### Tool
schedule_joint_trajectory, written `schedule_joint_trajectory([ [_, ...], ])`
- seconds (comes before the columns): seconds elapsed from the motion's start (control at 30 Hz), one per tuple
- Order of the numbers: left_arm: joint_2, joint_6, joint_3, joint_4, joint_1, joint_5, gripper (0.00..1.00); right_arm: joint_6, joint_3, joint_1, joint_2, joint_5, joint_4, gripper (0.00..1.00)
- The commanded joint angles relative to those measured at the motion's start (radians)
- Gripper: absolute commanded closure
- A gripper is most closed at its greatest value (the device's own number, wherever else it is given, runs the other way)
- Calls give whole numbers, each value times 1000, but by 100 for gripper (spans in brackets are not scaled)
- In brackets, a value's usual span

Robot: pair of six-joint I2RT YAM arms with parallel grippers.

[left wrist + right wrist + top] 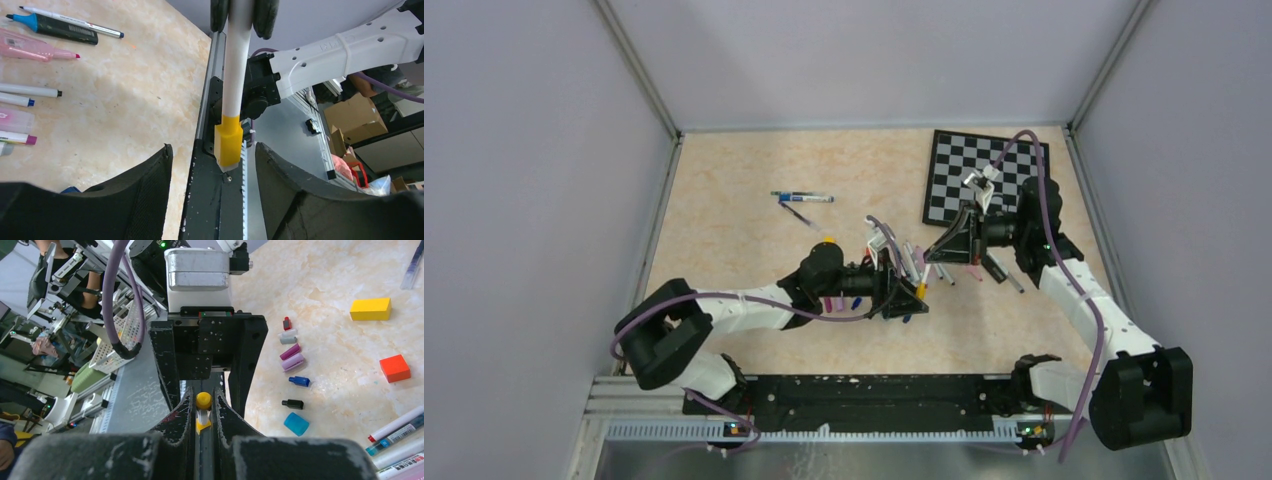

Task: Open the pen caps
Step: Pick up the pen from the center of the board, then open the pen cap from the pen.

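A white pen (236, 65) with a yellow end (229, 142) hangs in mid-air, my right gripper (202, 407) shut on its barrel; that gripper's black fingers (219, 14) show at the top of the left wrist view. My left gripper (214, 150) is open, its jaws standing either side of the yellow end without touching it. Loose pen caps lie in a row on the table: red (286, 322), grey (288, 336), purple (290, 351), pink (293, 361), blue (299, 381), black (292, 403) and cyan (296, 424). More pens (35, 50) lie beside them.
A checkerboard (984, 180) lies at the back right, and three pens (802, 198) lie apart at the back, left of centre. A yellow block (370, 309) and a red cube (395, 368) sit beyond the caps. The black base rail (864, 395) runs along the near edge.
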Motion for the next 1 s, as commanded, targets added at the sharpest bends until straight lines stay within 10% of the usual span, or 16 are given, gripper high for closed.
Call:
schedule_joint_trajectory([
  [0.0,15,-32,63,109,-2,55,37,-2,-8,-10,-26,-18,47,100],
  [0.27,6,-17,70,70,-2,15,58,-12,-20,-9,-27,-7,47,100],
  [0.43,19,-16,81,73,-2,41,100,-28,-21,-9,-29,-7,35,100],
  [0.6,-9,1,61,68,-2,24,100,-63,-30,-9,-37,-32,3,49],
  [0.97,-6,3,79,57,-1,17,100,-45,-52,27,-22,-16,7,53],
])
